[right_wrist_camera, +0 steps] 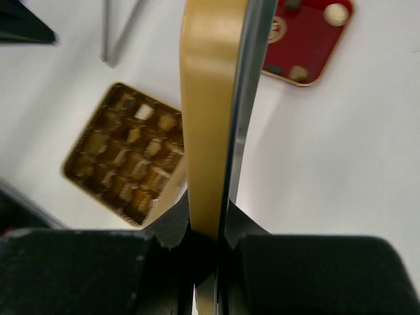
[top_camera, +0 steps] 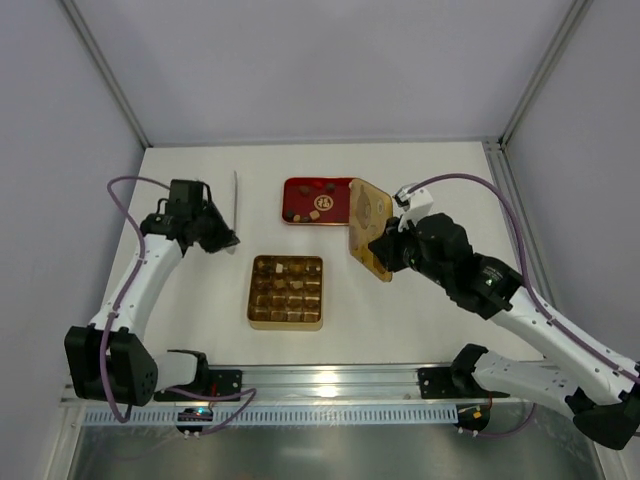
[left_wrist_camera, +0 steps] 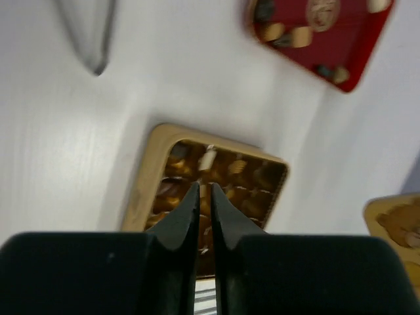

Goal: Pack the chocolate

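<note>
box [top_camera: 251, 295] gold, gridded | tray [top_camera: 300, 192] red | lid [top_camera: 368, 225] gold | chocolate [right_wrist_camera: 143, 113] brown, cream

1. The chocolate [top_camera: 277, 268] is seen as tiny bite-size pieces, dark brown, light brown and cream-white.
2. Some pieces are seated in the cells of the gold gridded box [top_camera: 285, 326], whose grid appears only partly filled.
3. One cream-white piece [right_wrist_camera: 143, 112] is lodged in a cell near one edge of the box.
4. A few pieces [top_camera: 313, 214] are scattered apart on the red tray [top_camera: 300, 192], around its round emblem [left_wrist_camera: 321, 8].
</note>
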Tool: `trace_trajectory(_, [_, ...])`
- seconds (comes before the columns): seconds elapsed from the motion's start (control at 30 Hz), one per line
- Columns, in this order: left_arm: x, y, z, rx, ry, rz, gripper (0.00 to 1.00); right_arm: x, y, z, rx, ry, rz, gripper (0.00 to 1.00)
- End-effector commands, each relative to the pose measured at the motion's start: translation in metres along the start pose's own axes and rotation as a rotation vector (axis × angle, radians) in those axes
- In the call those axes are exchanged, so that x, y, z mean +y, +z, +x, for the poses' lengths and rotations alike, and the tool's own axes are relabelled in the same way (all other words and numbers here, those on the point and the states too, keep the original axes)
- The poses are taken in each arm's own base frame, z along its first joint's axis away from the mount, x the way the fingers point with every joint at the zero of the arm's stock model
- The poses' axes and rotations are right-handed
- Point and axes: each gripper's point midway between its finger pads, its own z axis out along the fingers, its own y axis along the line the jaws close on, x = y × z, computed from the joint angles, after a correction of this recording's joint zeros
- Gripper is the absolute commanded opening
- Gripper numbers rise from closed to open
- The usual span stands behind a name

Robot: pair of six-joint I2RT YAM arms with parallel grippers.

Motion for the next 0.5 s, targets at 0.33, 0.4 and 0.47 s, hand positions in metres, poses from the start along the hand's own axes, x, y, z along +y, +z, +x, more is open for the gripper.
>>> trace_trajectory(0.33, [0.113, 0.046, 0.096, 0.106, -0.241, -0.290, 0.00, 0.070, 0.002, -0.004, -0.051, 0.540, -0.683, 0.04])
trace_trajectory(0.4, [0.118, 0.052, 0.109, 0.131, -0.264, -0.285, 0.01, 0.069, 0.008, 0.007, -0.042, 0.583, -0.695, 0.04])
trace_trajectory(0.47, [0.114, 0.059, 0.114, 0.142, -0.282, -0.256, 0.01, 0.070, 0.010, 0.005, -0.064, 0.595, -0.722, 0.04])
